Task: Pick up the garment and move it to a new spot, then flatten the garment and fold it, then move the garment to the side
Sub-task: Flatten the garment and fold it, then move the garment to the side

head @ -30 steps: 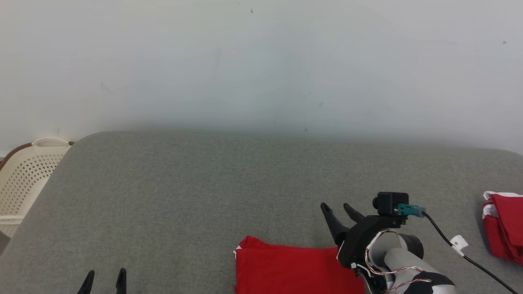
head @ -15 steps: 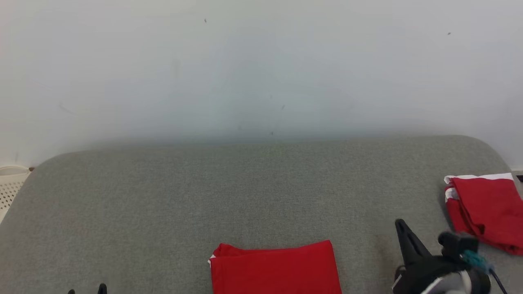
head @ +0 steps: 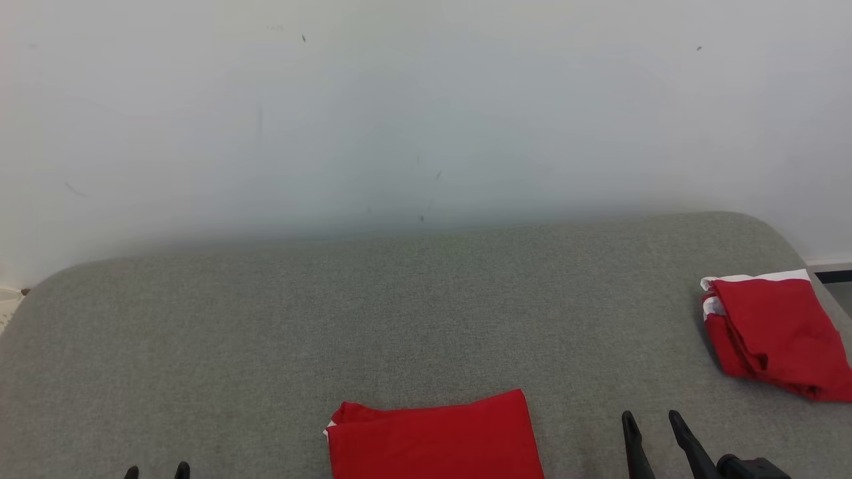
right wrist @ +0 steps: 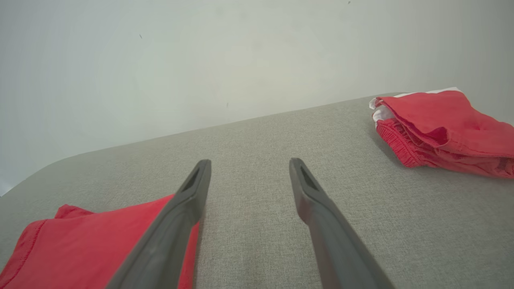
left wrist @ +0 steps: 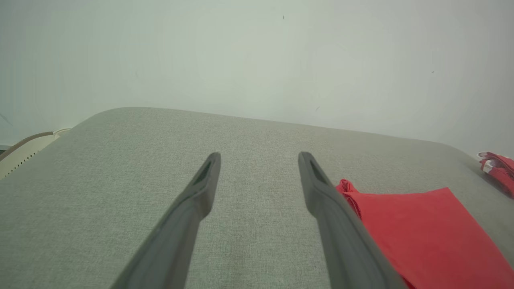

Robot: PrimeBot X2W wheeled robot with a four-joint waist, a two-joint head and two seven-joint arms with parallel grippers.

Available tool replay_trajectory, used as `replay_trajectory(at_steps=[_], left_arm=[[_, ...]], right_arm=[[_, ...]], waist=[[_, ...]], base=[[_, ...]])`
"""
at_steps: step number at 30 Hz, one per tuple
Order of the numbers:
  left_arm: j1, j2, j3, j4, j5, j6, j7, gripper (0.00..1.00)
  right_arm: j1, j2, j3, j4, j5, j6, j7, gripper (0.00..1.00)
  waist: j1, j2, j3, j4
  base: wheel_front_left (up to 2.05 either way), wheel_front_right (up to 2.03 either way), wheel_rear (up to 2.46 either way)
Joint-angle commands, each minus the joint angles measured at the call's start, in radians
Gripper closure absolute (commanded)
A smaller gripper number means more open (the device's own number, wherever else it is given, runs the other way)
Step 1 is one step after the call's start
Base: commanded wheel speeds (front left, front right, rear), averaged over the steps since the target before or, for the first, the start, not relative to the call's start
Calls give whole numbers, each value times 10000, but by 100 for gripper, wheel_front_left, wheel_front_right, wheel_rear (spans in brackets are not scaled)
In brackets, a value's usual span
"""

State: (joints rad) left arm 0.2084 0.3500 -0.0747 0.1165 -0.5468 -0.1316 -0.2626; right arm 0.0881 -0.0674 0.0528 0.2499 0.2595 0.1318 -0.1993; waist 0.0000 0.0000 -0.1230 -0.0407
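A folded red garment (head: 436, 439) lies flat on the grey cushioned surface (head: 399, 313) at the bottom centre of the head view. It also shows as the red garment (left wrist: 425, 237) on the right of the left wrist view and the red garment (right wrist: 92, 249) at the lower left of the right wrist view. My right gripper (head: 652, 426) is open to the right of it, apart from the cloth, holding nothing; its fingers (right wrist: 188, 200) stand spread. My left gripper (head: 156, 471) is open at the lower left, empty, with its fingers (left wrist: 204, 180) over bare surface.
A second red garment with white trim (head: 772, 332), loosely folded, lies near the surface's right edge; it also appears as the red garment (right wrist: 441, 128) in the right wrist view. A pale wall (head: 426, 106) stands behind. A cream perforated basket (left wrist: 24, 148) sits beyond the left edge.
The head camera has turned right, shifting the scene left. My right gripper has pulled back from the folded garment's right edge and now stands beside it, open.
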Motion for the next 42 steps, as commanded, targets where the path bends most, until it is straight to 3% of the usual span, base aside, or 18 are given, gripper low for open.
replay_trajectory(at_steps=[1, 6, 19, 42], left_arm=[[199, 56, -40, -52, -78, 19, -29, 0], [283, 136, -36, 0, -196, 19, -29, 0], [247, -584, 971, 222, 195, 18, -29, 0], [-128, -538, 683, 487, 474, 18, -29, 0]], right_arm=[[148, 37, 14, -200, -95, -22, 47, 0], [454, 99, 66, -522, -180, -22, 150, 0], [-70, 117, 327, -162, -299, -22, 234, 0], [119, 189, 399, -603, -259, -22, 699, 0]], waist=[[0, 0, -18, -23], [0, 0, -95, -54], [0, 0, -240, 176], [0, 0, -225, 434]], base=[[0, 0, 0], [0, 0, 0], [0, 0, 0], [0, 0, 0]])
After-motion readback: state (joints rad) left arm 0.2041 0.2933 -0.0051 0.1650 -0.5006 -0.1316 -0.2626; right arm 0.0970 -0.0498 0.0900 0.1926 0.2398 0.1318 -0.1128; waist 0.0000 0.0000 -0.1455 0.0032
